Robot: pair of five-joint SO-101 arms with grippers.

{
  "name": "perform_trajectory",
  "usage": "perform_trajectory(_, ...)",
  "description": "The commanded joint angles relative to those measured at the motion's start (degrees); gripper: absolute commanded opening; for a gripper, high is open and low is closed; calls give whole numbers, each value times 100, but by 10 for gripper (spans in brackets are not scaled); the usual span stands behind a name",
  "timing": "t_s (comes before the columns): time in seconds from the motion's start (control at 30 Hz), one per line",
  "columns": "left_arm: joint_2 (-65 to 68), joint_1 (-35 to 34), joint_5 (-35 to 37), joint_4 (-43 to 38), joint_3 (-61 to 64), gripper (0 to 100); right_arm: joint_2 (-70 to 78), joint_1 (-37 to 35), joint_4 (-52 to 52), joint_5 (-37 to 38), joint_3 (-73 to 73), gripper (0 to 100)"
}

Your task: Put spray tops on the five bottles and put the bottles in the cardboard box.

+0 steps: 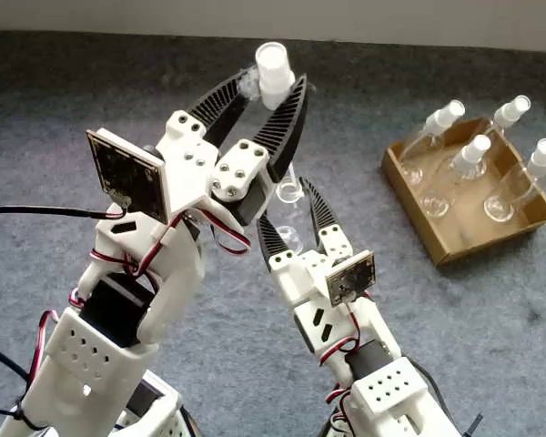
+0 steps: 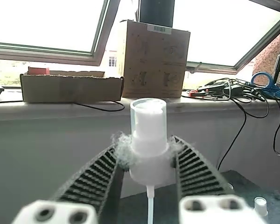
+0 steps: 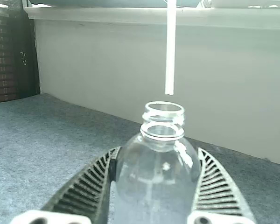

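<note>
1. The clear bottle (image 3: 161, 158), round-shouldered with a threaded neck, stands upright between the ribbed jaws of the right gripper (image 3: 157, 154). The jaws are clamped on its body, likely to steady it.
2. Directly above its open mouth hangs the thin dip tube (image 3: 170, 46) of the white plastic spray top (image 2: 148, 140). The left gripper (image 2: 147, 156) pinches the top by its collar, aligned for insertion, I judge.
3. Well off to the side of both jaws, the cardboard box (image 1: 496, 238) holds four capped bottles (image 1: 455, 173).

Bare carpet (image 1: 391, 305) before cardboard box (image 1: 491, 238) passable; four bottles (image 1: 455, 173) crowd box; strip along near wall free.
</note>
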Motion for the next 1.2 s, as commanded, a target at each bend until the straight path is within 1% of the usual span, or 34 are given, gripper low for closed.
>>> perform_trajectory(0.0,-127,-119,79,-9,382,5,4,110,-145,62,558,159)
perform_trajectory(0.2,-127,-110,97,-62,655,5,4,110,-145,62,558,159)
perform_trajectory(0.5,-136,-101,97,-1266,1903,5,4,110,-145,62,558,159)
perform_trajectory(0.6,-136,22,105,-1521,2290,5,4,110,-145,62,558,159)
perform_trajectory(0.8,-145,321,97,-1538,2686,5,4,110,-145,62,558,159)
perform_trajectory(1.17,-145,312,97,-1530,2826,5,4,110,-136,62,567,159)
